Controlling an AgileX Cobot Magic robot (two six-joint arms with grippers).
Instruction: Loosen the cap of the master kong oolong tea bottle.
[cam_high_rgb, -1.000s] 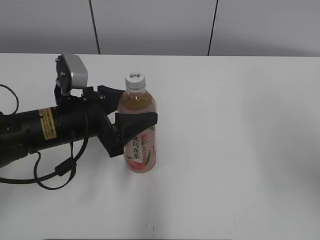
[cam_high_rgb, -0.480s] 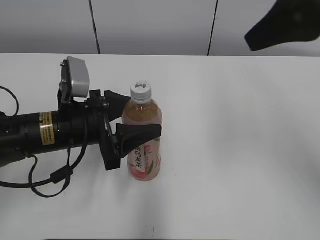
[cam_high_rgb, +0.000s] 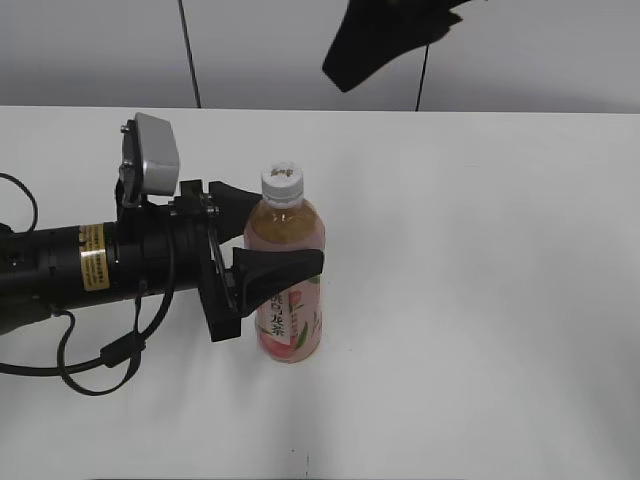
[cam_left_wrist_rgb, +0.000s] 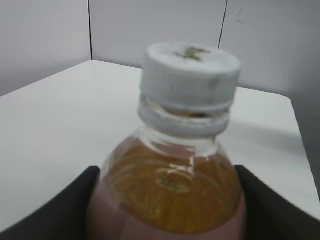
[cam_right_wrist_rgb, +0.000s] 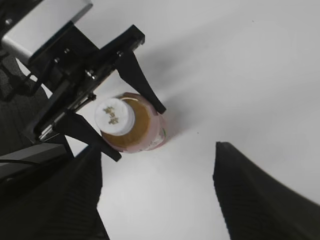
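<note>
Gripping upright master kong oolong tea bottle (cam_high_rgb: 289, 285) mid-frame on bench (cam_high_rgb: 480, 300), left claw (cam_high_rgb: 270, 232) clamped below white cap (cam_high_rgb: 282, 182), right claw (cam_right_wrist_rgb: 157, 195) spread, top of frame.

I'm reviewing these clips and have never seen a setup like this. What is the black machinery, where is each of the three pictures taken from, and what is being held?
This is a robot with two arms, each ending in a two-fingered hand. The exterior view looks down at a slant onto a white table. The other two pictures come from cameras mounted on each arm's wrist.

The left hand reaches in from the side, its fingers closed around the upper body of the master kong oolong tea bottle, which stands upright on the table. Its wrist camera sees the white cap close up, on the neck.

The right hand is above the bottle with its fingers spread apart, holding nothing. Its camera looks down on the cap. In the exterior view only a dark part of that arm shows at the top edge.
</note>
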